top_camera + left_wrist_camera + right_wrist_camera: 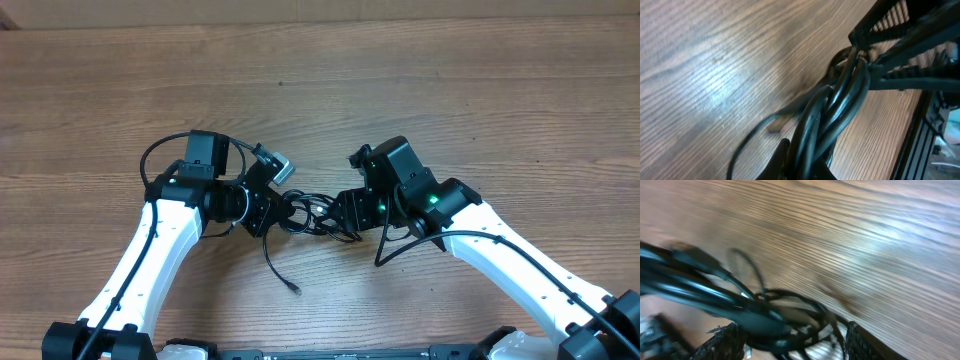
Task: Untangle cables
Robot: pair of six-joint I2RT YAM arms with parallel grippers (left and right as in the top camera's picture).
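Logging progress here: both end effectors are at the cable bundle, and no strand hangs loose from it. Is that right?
Not quite: the overhead view shows one strand trailing loose from the cable bundle, its plug end lying on the table. The left end effector and right end effector are indeed both at the bundle.

Cables held above table btwn left pincer & right pincer, 1 strand trailing frontward.
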